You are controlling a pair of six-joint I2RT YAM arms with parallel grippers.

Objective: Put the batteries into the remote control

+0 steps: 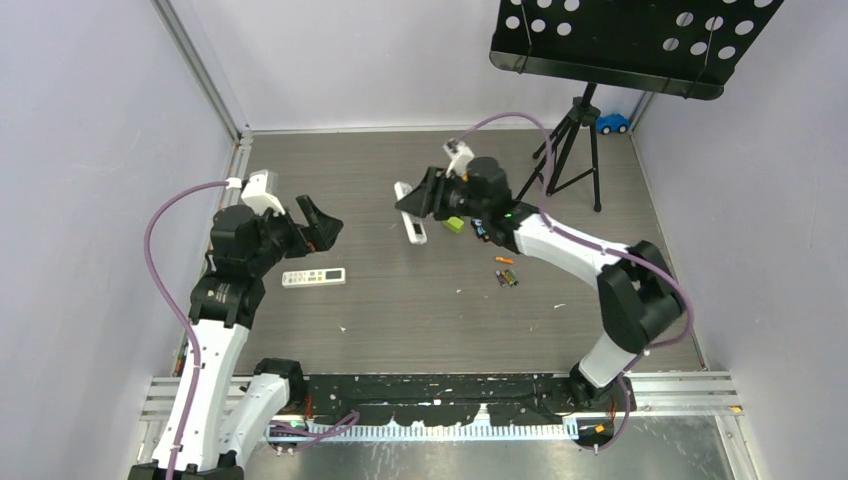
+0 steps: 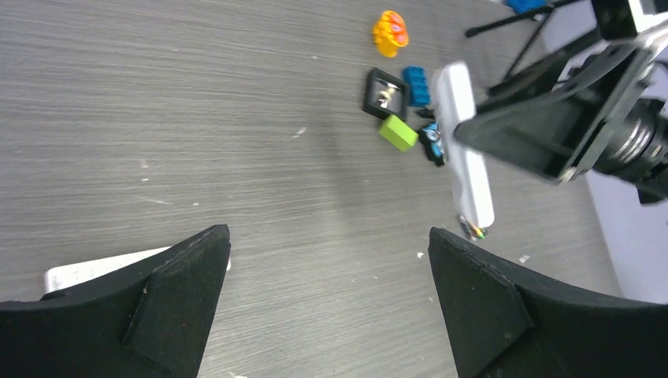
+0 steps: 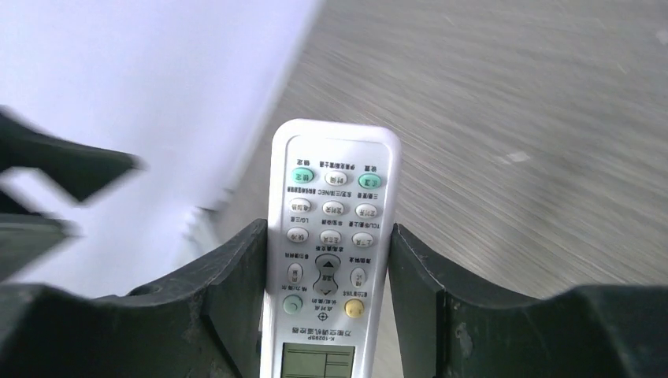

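My right gripper is shut on the remote control, a white one with a pale display and pale buttons. Its fingers press both long edges and the button face is turned to the wrist camera. From the left wrist view the remote control shows its plain white side. Two dark batteries and an orange one lie on the table right of centre. The batteries peek out under the remote's end. My left gripper hangs open and empty at the left.
A second white remote lies under my left gripper. A green block, a blue brick, a black square piece and an orange toy sit near the right gripper. A tripod stand and blue toy car are at the back right.
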